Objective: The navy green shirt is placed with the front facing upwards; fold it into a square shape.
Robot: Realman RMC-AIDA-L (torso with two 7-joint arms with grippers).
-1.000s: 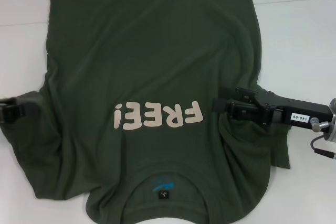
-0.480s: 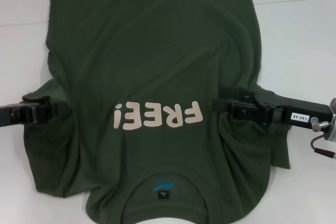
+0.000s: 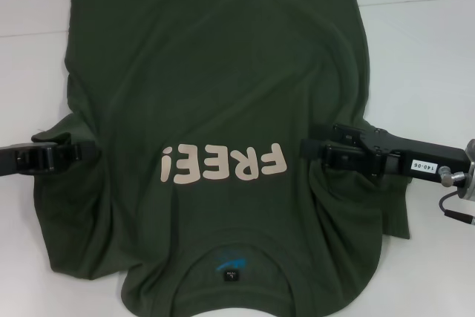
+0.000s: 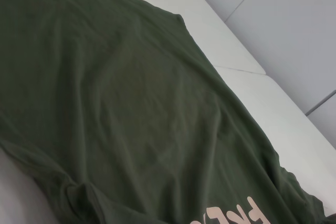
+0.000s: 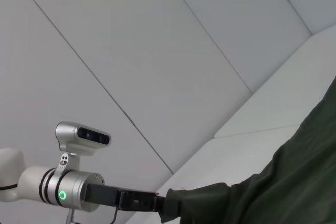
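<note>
The navy green shirt [image 3: 215, 72] lies front up on the white table, with its pale "FREE" lettering [image 3: 223, 165] upside down to me and the collar [image 3: 231, 265] nearest me. At the shirt's left side, my left gripper [image 3: 80, 152] is shut on the left sleeve and holds it bunched against the body. My right gripper [image 3: 306, 150] is open at the right sleeve, drawn in beside the lettering. The left wrist view shows the shirt's body [image 4: 115, 103] and the table. The right wrist view shows the shirt [image 5: 283, 182] and, far off, the left gripper [image 5: 157, 203] pinching the sleeve.
White table [image 3: 423, 57] surrounds the shirt on the left and right. The shirt's hem runs past the far edge of the head view. A cable and metal fitting [image 3: 456, 183] hang on the right arm's wrist.
My left gripper has moved inward to the right with the left sleeve, mostly in the first half second. The right gripper has stayed still.
</note>
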